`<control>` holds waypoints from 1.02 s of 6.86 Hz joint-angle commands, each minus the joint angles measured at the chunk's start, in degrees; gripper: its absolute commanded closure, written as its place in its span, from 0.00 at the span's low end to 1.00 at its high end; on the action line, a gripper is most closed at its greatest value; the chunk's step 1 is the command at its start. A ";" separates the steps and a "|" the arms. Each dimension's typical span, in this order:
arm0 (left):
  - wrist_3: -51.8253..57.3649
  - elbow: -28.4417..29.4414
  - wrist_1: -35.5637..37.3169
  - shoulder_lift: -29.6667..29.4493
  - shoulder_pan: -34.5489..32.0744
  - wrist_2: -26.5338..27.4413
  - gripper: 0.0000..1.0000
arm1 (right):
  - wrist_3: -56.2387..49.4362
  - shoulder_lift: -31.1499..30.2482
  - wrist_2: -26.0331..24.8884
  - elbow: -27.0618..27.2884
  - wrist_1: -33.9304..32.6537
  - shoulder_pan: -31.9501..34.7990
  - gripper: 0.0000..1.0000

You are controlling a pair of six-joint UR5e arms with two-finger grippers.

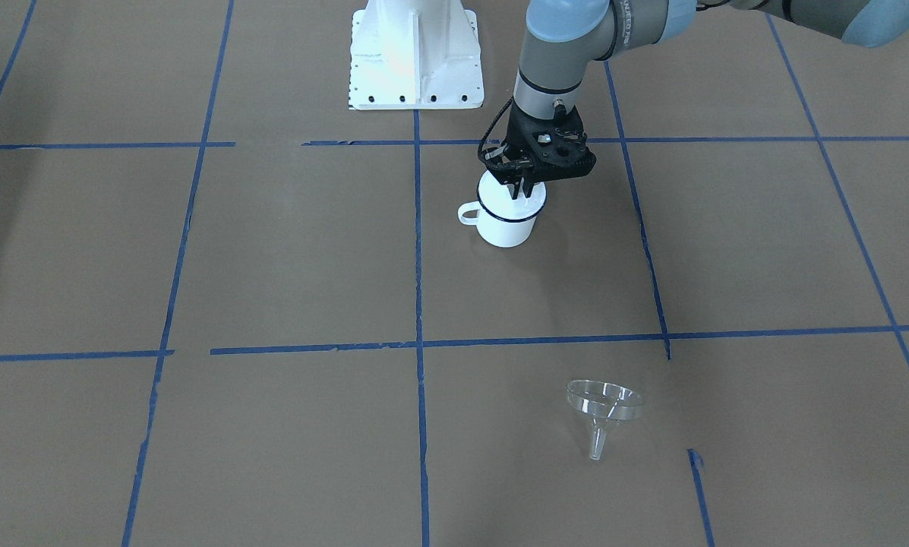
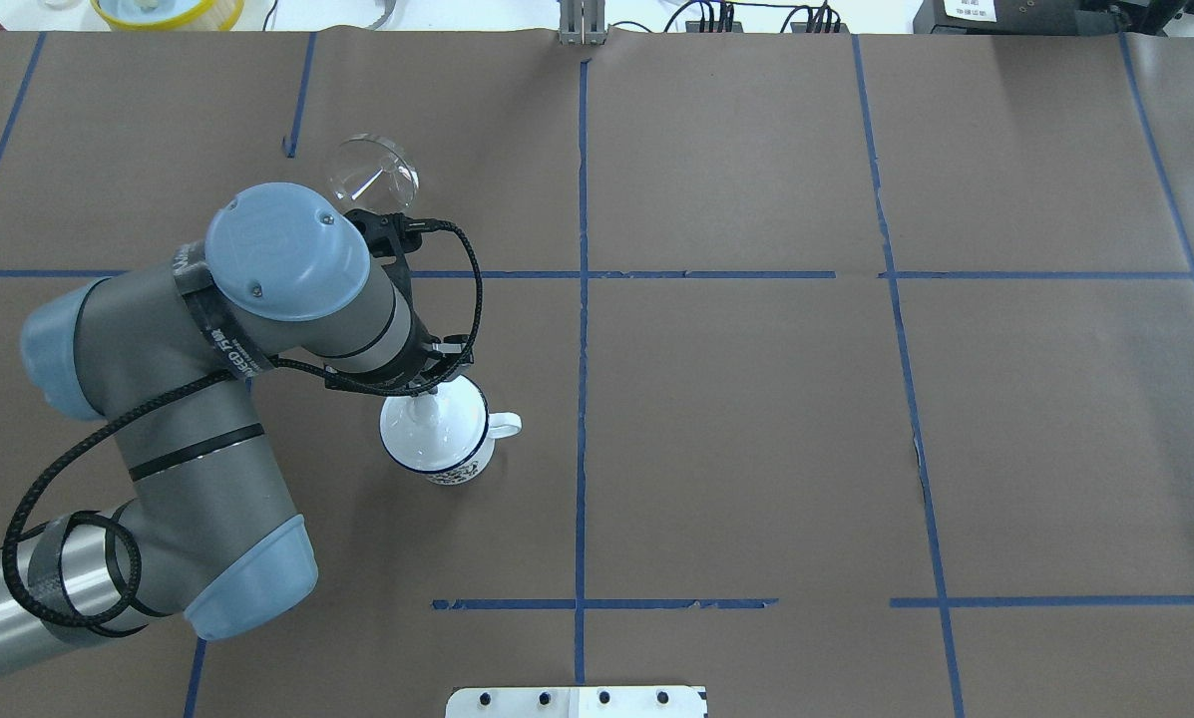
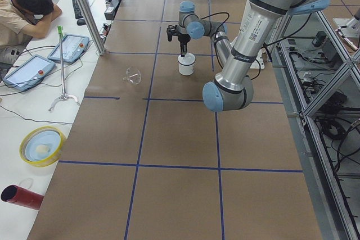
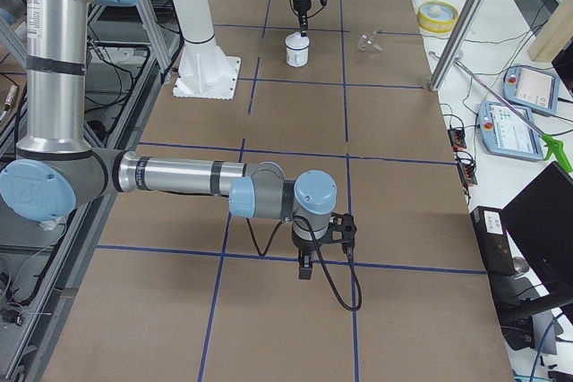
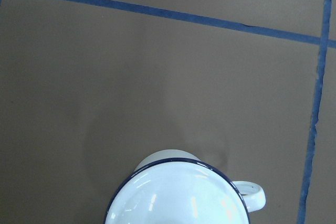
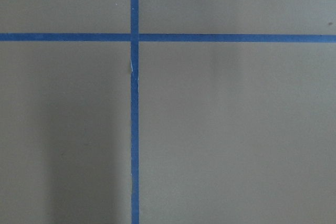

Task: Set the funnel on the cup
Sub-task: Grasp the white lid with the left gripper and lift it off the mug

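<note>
Left end effector (image 1: 523, 191) at cup (image 1: 509, 228) (apart or together unclear, arm (image 2: 287, 289) hides it overhead); funnel (image 1: 604, 403) well apart.

The cup (image 1: 506, 222) is white with a dark blue rim, the funnel (image 1: 604, 403) clear (colourless throughout), and the table (image 1: 287, 251) brown, gridded with blue tape (image 1: 418, 251).

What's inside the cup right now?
No funnel: the funnel lies on the table, apart from the cup. The interior that shows is bare white. The left gripper hangs over the rim, covering part of the inside.
</note>
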 commanded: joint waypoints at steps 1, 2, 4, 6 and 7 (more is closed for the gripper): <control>0.00 -0.10 0.01 0.00 0.00 -0.01 0.27 | 0.00 0.00 0.00 0.00 0.00 0.00 0.00; 0.35 -0.19 -0.08 0.17 0.00 0.07 0.13 | 0.00 0.00 0.00 0.00 0.00 0.00 0.00; 0.62 -0.28 -0.08 0.44 0.17 -0.19 0.12 | 0.00 0.00 0.00 0.00 0.00 0.00 0.00; 0.61 -0.37 -0.08 0.53 1.49 -0.28 0.13 | 0.00 0.00 0.00 0.00 0.00 0.00 0.00; 0.53 -0.46 -0.08 0.44 1.58 -0.36 0.13 | 0.00 0.00 0.00 0.00 0.00 0.00 0.00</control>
